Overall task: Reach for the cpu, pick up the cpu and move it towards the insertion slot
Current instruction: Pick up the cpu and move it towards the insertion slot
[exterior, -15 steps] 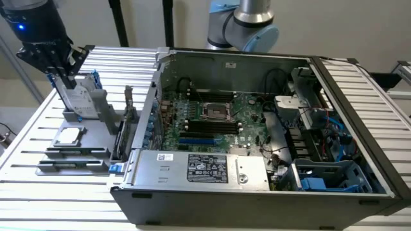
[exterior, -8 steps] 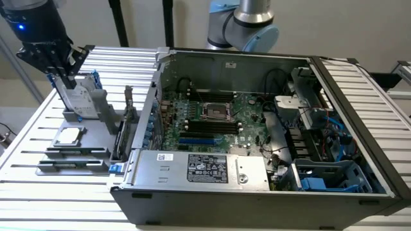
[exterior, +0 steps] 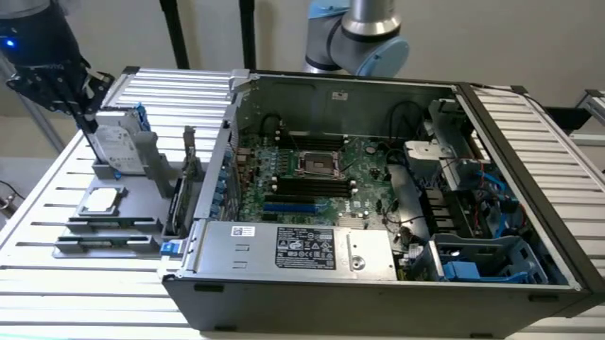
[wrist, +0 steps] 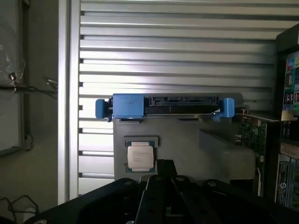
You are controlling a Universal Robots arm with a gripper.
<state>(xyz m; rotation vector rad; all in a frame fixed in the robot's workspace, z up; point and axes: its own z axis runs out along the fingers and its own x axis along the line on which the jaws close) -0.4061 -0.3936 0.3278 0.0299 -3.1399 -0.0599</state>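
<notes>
Silvery-grey and face up, the cpu (wrist: 140,156) lies flat in a shallow seat of the grey fixture (wrist: 187,144), with nothing touching it. Your gripper (wrist: 164,164) hangs above it with its fingers pressed together and nothing between them. By that I judge the reach to be under way and the pick not yet made.

The relation to watch is the offset. From the fingertips the cpu lies downward and a little to one side. In the wrist view it sits just beside the tips rather than straight beneath them. In the exterior view it rests well below the gripper, on the fixture's nearer part.

The chip is close to square, so it has no long axis to speak of and no end that points anywhere. Its edges run square with the fixture and parallel to the long edge of the drive (wrist: 163,106). The drive stands on edge in its blue bracket just beyond the cpu from the tips, near enough to crowd that side.

The slot (exterior: 317,164) is well apart from your gripper. It lies toward the exterior view's right, past the wall of the open case (exterior: 378,304), flat on the green board (exterior: 364,159).
</notes>
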